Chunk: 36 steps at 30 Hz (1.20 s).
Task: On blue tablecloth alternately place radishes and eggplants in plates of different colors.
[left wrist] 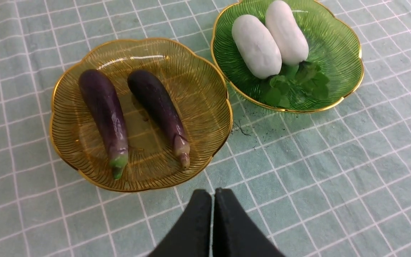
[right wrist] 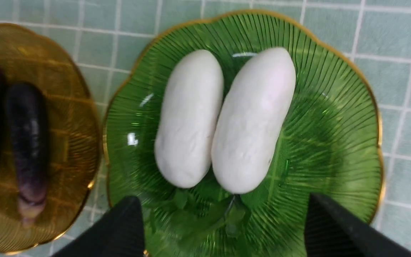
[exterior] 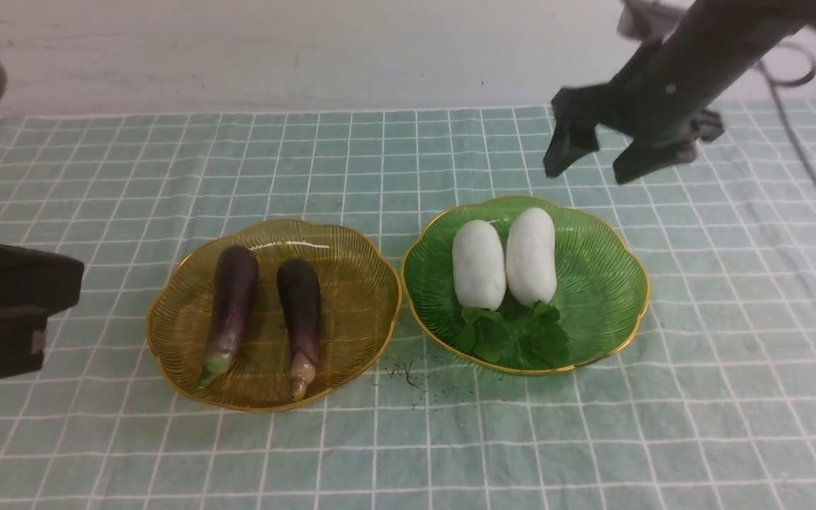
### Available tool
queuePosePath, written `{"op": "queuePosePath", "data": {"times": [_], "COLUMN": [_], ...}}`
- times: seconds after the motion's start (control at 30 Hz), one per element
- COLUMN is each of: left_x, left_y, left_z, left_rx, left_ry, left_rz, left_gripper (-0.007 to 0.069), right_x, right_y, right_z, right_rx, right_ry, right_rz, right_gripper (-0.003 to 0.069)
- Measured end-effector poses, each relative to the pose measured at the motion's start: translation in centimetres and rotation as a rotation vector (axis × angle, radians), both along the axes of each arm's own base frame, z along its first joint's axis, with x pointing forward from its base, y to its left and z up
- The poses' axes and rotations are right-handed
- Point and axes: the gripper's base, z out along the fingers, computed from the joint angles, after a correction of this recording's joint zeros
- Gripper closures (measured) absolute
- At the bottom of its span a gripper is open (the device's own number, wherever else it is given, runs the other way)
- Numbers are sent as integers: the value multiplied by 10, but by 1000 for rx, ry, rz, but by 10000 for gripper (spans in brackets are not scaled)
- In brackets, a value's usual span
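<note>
Radishes [exterior: 479,263] lie parallel front-to-back, leaves [exterior: 514,333] at near ends; right tool [exterior: 588,173] apart, left tool [left wrist: 212,194] together.

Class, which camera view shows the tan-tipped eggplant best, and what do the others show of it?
The left wrist view: the tan-tipped eggplant lies whole, sharp and large in the amber plate. The front view shows it whole but smaller. The right wrist view shows it blurred.
</note>
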Motion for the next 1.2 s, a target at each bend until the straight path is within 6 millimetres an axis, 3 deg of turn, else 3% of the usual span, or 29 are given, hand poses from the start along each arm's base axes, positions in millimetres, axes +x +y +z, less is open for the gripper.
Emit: {"op": "queuePosePath", "data": {"times": [0.03,0.07,0.13,0.2,0.27,0.33,0.37,0.43,0.6,0.63,0.67,0.73,0.87,1.07,1.2], "left_x": [0,0,0,1,3,4,6,8,11,11,11,11,12,11,-6], "left_y": [0,0,-1,-1,-2,-2,-3,-4,-5,-5,-5,-5,-6,-6,2], "left_z": [0,0,-2,-4,-10,-13,-18,-23,-34,-34,-38,-41,-41,-39,-40], "left_rx": [0,-2,-6,-5,-3,-4,-6,-5,-1,-1,3,6,-2,-14,-45], "left_ry": [0,1,6,11,15,14,12,13,23,23,32,38,24,-2,-68], "left_rz": [0,1,2,3,3,3,3,4,4,4,4,4,4,5,5], "left_gripper": [632,632,632,632,632,632,632,632,632,632,632,632,632,632,632], "right_x": [-3,-28,-66,-86,-140,-152,-177,-203,-259,-262,-283,-305,-344,-374,-384], "right_y": [-1,-8,-20,-26,-41,-44,-52,-59,-78,-79,-86,-93,-102,-109,-111], "right_z": [6,33,64,73,90,91,88,80,17,14,2,-17,-27,-23,-23], "right_rx": [0,-14,-40,-58,-80,-79,-68,-38,31,34,63,90,128,167,180], "right_ry": [-14,-77,-158,-186,-311,-361,-490,-648,-976,-993,-1130,-1244,-1438,-1585,-1624], "right_rz": [0,1,0,2,1,-3,-22,-60,-171,-176,-213,-245,-273,-289,-293], "right_gripper": [148,220,341,419,588,617,653,667,673,673,674,674,674,674,674]}}
